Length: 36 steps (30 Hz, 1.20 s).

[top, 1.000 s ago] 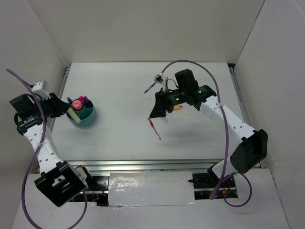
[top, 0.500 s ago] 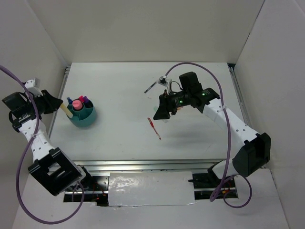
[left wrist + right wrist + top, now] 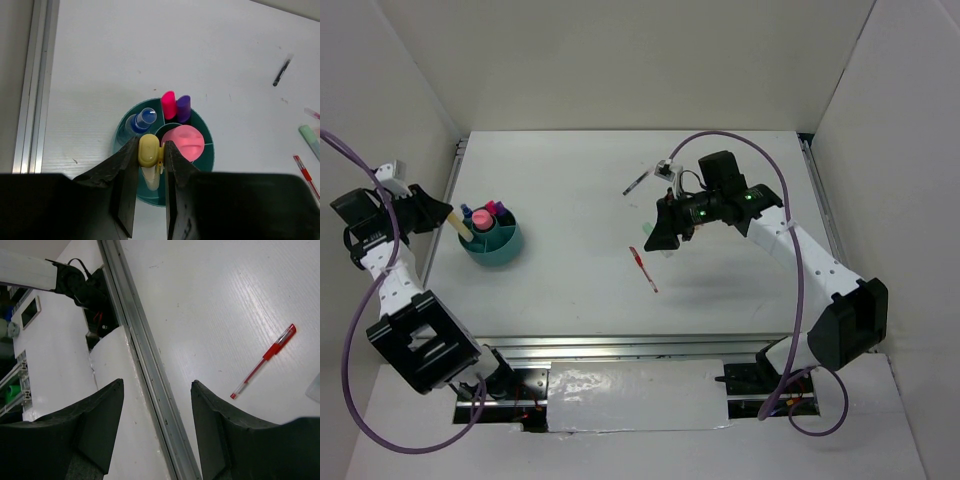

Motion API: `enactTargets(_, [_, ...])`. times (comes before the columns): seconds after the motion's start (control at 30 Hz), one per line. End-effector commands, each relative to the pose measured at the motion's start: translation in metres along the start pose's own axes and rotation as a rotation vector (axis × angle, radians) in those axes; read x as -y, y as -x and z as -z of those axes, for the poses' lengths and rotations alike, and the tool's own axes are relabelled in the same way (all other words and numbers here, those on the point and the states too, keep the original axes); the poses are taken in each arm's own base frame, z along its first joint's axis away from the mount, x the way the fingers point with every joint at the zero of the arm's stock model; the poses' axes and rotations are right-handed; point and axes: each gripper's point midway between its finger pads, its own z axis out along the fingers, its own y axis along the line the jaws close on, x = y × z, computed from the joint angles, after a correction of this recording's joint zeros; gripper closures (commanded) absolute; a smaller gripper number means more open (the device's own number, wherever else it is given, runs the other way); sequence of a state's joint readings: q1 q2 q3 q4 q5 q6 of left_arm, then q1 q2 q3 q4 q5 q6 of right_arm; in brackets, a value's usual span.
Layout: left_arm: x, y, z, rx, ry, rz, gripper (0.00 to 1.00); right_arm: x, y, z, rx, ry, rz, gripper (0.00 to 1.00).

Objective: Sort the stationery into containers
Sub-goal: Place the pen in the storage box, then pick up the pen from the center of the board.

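My left hand (image 3: 149,146) is clamped on a yellow highlighter (image 3: 148,157), whose lower end is at the teal cup (image 3: 210,159) on the left of the table (image 3: 580,170). The cup holds a blue-capped tube (image 3: 145,118), a pink highlighter (image 3: 168,104) and a purple marker (image 3: 183,107). My right hand (image 3: 156,388) hangs open above mid-table, with a red pen (image 3: 263,361) lying below.

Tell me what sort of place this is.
Probably a robotics lab test cell: a white table boxed in by plain white walls, with the left arm and right arm bolted at its near edge.
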<state>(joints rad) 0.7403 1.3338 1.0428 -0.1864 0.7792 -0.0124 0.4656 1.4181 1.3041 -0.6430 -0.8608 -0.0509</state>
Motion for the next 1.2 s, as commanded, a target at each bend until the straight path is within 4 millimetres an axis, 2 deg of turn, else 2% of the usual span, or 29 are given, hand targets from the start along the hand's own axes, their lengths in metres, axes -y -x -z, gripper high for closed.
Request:
enactTargets(0.0, [0.0,0.012,-0.006,0.043,-0.014,-0.043,0.83,-0.002,0.007,0.003,0.019,0.01,0.035,0.37])
enactTargets(0.1, [-0.003,0.005,-0.011,0.035,-0.008,-0.036,0.75,0.011,0.01,0.003,0.01,-0.047,0.016,0.37])
enactTargets(0.3, [-0.012,-0.016,-0.023,0.006,0.002,-0.019,0.71,0.036,0.016,0.004,-0.006,-0.135,-0.039,0.38])
enactTargets(0.43, [-0.016,-0.024,-0.028,-0.002,0.01,-0.016,0.66,0.046,0.015,0.003,-0.012,-0.167,-0.046,0.38])
enactTargets(0.6, [-0.015,-0.028,-0.027,-0.006,0.012,-0.021,0.48,0.071,0.008,0.0,-0.039,-0.265,-0.069,0.36])
enactTargets(0.7, [-0.016,-0.023,-0.026,-0.003,0.019,-0.024,0.4,0.091,0.003,-0.003,-0.081,-0.343,-0.106,0.35])
enactTargets(0.87, [-0.013,-0.01,-0.022,0.014,0.018,-0.038,0.34,0.118,-0.013,-0.01,-0.183,-0.424,-0.148,0.34])
enactTargets(1.07, [0.01,0.027,-0.004,0.104,-0.01,-0.112,0.35,0.14,-0.03,-0.017,-0.259,-0.491,-0.13,0.36])
enactTargets(1.17, [0.032,0.045,0.009,0.153,-0.039,-0.175,0.34,0.159,-0.034,-0.021,-0.302,-0.556,-0.118,0.38])
